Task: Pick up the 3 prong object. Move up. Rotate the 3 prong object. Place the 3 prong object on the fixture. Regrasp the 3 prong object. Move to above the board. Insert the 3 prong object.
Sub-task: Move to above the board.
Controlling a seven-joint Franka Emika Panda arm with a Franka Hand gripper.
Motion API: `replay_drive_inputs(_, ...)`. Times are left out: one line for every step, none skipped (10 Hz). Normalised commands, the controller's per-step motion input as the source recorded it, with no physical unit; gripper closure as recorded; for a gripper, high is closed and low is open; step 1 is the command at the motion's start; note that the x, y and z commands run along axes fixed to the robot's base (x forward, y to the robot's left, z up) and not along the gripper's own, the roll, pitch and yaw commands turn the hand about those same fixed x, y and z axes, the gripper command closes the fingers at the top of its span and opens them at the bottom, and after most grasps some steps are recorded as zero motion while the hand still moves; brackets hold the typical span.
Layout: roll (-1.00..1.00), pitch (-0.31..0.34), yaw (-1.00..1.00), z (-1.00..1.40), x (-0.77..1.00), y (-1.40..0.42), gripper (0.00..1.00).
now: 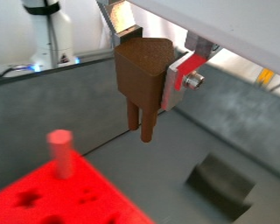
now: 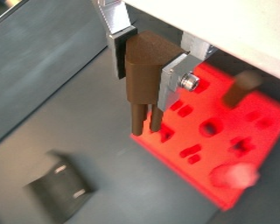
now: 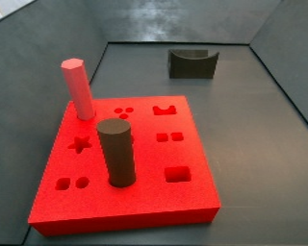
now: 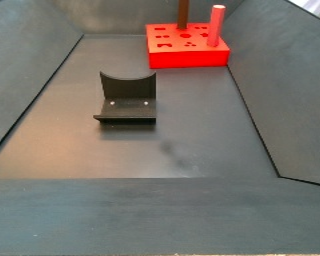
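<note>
My gripper [image 1: 150, 63] is shut on the 3 prong object [image 1: 143, 77], a dark brown stubby block with its prongs pointing down. Both wrist views show it held between the silver fingers [image 2: 175, 84], and the 3 prong object [image 2: 147, 77] hangs in the air well above the grey floor. The red board [image 2: 230, 131] lies below and to one side, its edge far below the prongs. The dark fixture [image 1: 224, 185] stands on the floor, apart from the board. Both side views show the board [image 3: 141, 144] and the fixture [image 4: 125, 98], but neither the gripper nor the held piece.
A pink peg [image 3: 77, 88] and a tall dark cylinder [image 3: 115, 152] stand upright in the board. Grey sloped walls [image 4: 29, 90] ring the floor. The pink peg [image 1: 63, 150] stays well below the held piece's height.
</note>
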Motion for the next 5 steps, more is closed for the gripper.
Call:
replay_drive_inputs(-1.0, -0.134, -0.15, 0.09, -0.34, -0.29, 1.0)
replay_drive_inputs(-0.86, -0.111, -0.12, 0.05, -0.22, -0.14, 1.0)
replay_drive_inputs(-0.56, -0.082, -0.06, 0.03, -0.15, -0.06, 1.0)
replay_drive_inputs(-0.43, -0.074, -0.05, 0.02, -0.12, -0.04, 1.0)
replay_drive_inputs(-0.26, -0.054, -0.03, 0.01, -0.08, -0.01, 1.0)
